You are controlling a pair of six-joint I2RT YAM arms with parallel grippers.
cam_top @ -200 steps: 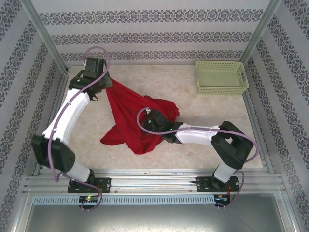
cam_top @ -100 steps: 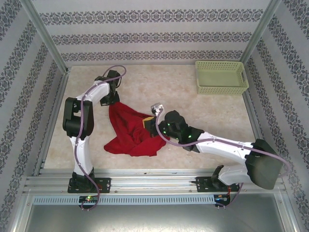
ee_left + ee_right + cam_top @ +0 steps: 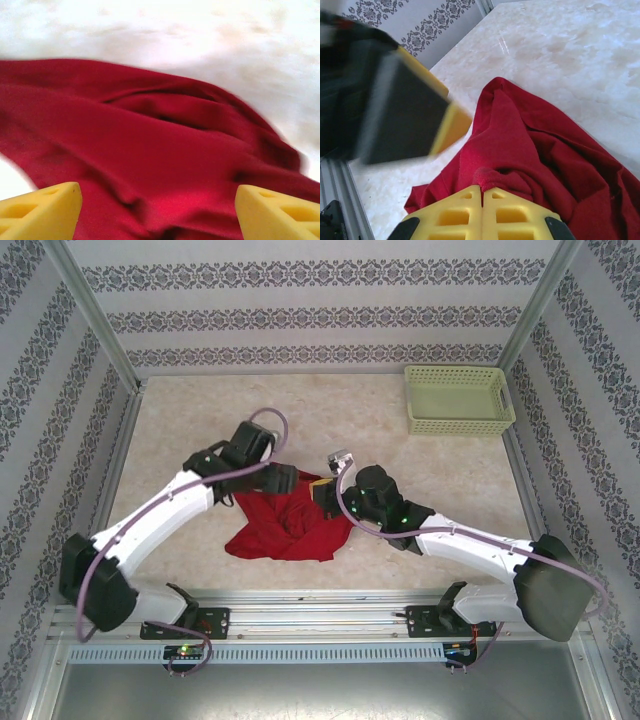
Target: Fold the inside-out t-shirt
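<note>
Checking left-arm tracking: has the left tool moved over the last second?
Yes. Against the fixed green basket, the left tool moved from the back-left corner nearer and rightward, and is now over the red t-shirt.

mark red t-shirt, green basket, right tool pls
red t-shirt (image 3: 285, 530), top external view, middle of the crumpled cloth.
green basket (image 3: 460, 424), top external view, near lattice wall.
right tool (image 3: 482, 190), right wrist view, seam between its shut fingertips.

Basket (image 3: 458, 398): pale green plastic lattice, rectangular, upright, far right corner of counter | Counter (image 3: 340, 410): cream marbled top | Walls (image 3: 320, 315): white paper, dark floral bands; left, far, right | Corner posts (image 3: 92, 315): bare metal, slanting | Near rail (image 3: 320, 625): slotted metal
</note>
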